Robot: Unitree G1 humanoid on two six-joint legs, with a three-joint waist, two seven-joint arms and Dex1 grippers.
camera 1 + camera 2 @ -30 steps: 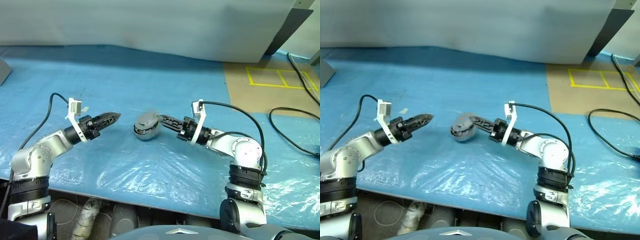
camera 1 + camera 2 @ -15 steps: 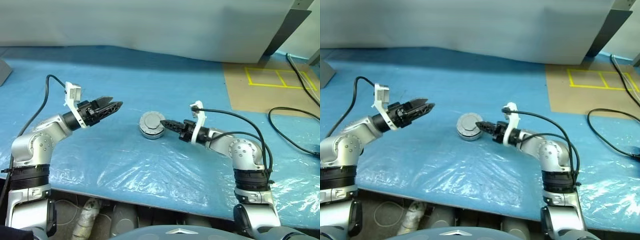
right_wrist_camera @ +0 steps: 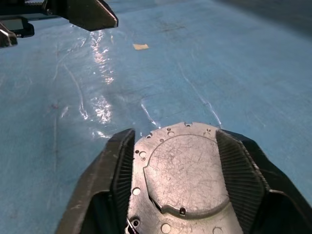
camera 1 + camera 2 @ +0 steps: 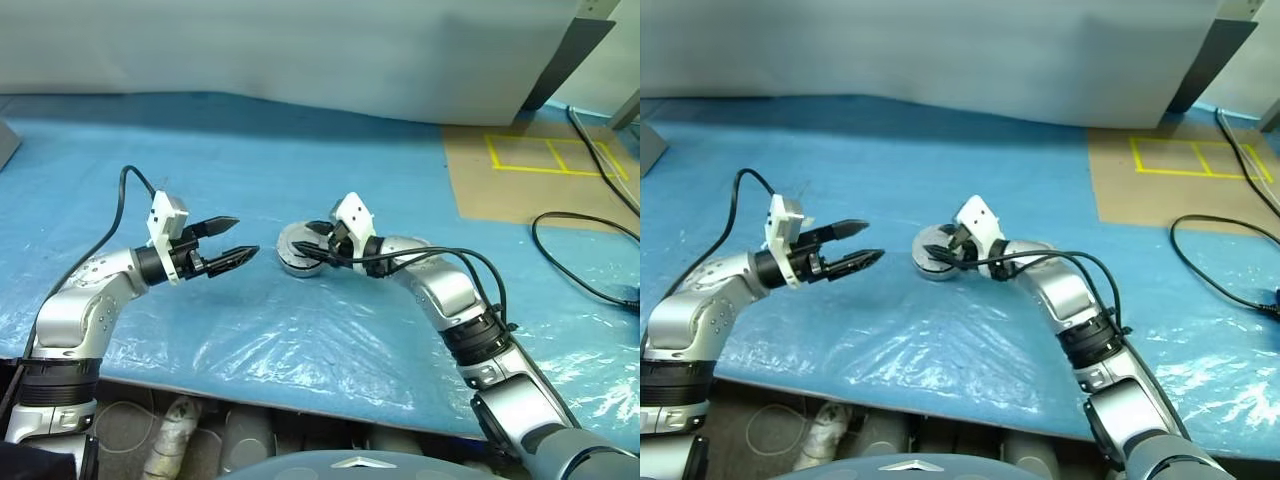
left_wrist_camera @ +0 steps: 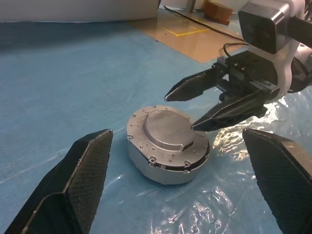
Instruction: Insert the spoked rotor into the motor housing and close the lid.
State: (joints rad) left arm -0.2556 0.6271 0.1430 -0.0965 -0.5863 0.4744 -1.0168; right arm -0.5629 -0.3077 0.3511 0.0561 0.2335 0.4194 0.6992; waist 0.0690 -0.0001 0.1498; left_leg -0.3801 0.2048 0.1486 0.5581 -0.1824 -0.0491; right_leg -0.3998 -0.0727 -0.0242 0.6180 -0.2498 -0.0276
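**Housing flat on desk, smooth face up, nothing gripped**

Housing [image 4: 302, 250] lying flat mid-desk [image 4: 300, 340] on blue plastic sheet [image 4: 330, 350], smooth silver face up, windings hidden. Right gripper [image 5: 197, 105] spread over its right edge, one finger each side, not visibly pinching. Left gripper [image 4: 237, 241] wide open, empty, hovering just left of it, apart. Likely trouble: slick metal squirting out from an off-centre pinch, skidding on the glossy sheet; collision of both grippers closing in together; no rotor in sight, so a wrong face could stay up
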